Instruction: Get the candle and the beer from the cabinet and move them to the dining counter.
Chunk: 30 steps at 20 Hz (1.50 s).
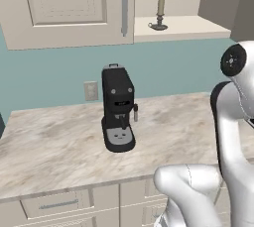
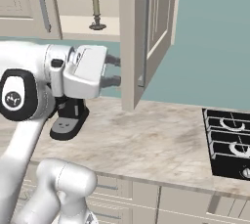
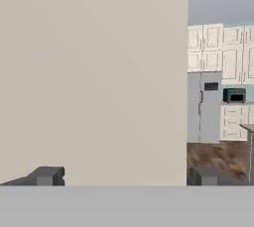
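The candle [image 1: 160,12], a slim beige taper in a small dark holder, stands on the shelf of the cabinet [image 1: 183,27]; the right base view shows the candle [image 2: 96,12] too. The cabinet's right door [image 2: 149,32] is swung open, and its left door [image 1: 67,3] is shut. My gripper [image 2: 118,70] is open and holds nothing. It hangs below the shelf, fingers pointing at the open door's edge. In the hand view the door panel [image 3: 94,72] sits close in front of my gripper [image 3: 126,175]. The beer and the dining counter are out of view.
A black coffee machine [image 1: 118,109] stands on the marbled worktop [image 1: 59,141] under the cabinet. A black stove top [image 2: 229,142] lies at the right end. Drawers run along the worktop's front. Past the door, the hand view shows a grey fridge [image 3: 204,106] and white cabinets.
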Tool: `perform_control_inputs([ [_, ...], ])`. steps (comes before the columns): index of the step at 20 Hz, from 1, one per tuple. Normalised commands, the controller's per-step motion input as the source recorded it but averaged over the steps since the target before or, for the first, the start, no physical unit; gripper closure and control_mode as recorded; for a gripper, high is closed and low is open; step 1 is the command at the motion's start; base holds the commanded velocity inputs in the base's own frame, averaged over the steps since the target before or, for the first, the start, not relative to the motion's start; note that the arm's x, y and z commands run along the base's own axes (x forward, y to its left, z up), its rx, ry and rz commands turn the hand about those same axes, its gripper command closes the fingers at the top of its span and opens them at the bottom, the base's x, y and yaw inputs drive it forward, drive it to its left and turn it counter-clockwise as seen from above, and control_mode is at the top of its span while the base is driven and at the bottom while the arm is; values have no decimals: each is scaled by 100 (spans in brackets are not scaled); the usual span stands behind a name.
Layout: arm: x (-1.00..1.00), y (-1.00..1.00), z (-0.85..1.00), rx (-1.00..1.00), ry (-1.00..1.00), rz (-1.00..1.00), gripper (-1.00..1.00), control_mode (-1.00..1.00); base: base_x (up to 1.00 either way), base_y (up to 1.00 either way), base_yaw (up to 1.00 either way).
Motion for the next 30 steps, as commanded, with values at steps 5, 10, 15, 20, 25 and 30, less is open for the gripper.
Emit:
perform_control_inputs([
  [5, -15, 100, -21, -14, 1, 12, -100, -100, 0, 0, 0],
  [10, -6, 92, -20, -12, 1, 20, -100, -100, 0, 0, 0],
  [15, 0, 88, -7, -8, 7, 61, -100, -100, 0, 0, 0],
  [20, -20, 61, 4, -6, 0, 47, -100, -100, 0, 0, 0],
  [25, -19, 15, 11, 0, -11, 17, -100, -100, 0, 0, 0],
  [30, 0, 8, 0, 0, -19, 9, -100, -100, 0, 0, 0],
])
